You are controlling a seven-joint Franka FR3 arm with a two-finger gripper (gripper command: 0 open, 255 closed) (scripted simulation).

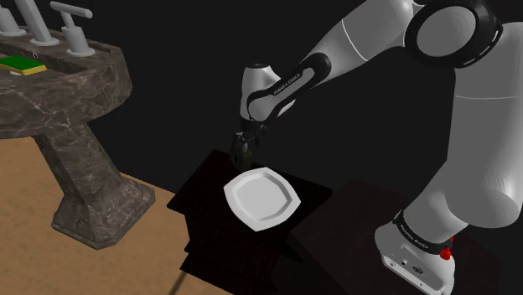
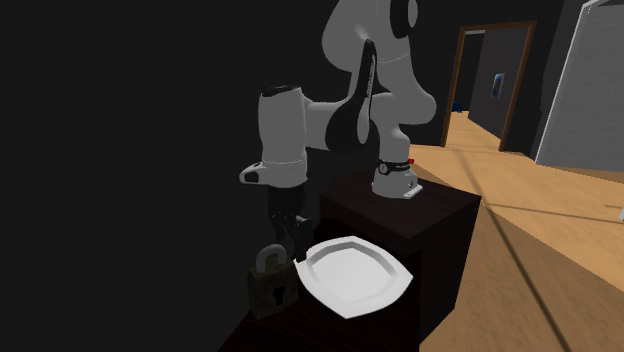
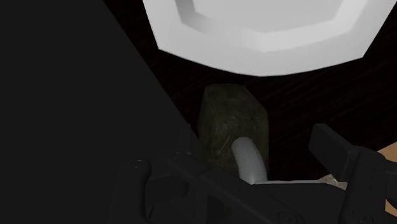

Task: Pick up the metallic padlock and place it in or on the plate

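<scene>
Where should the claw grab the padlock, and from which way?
Probably the grey loop on top of the padlock. It stands upright beside the plate, loop pointing up, so the claw, just above it, can come straight down and pinch that thin loop.

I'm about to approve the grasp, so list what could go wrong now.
1. The open gripper straddles only the thin shackle of the padlock, which may swing or slip once lifted.
2. It stands upright close to the plate; an off-centre squeeze could topple it or knock the plate.
</scene>
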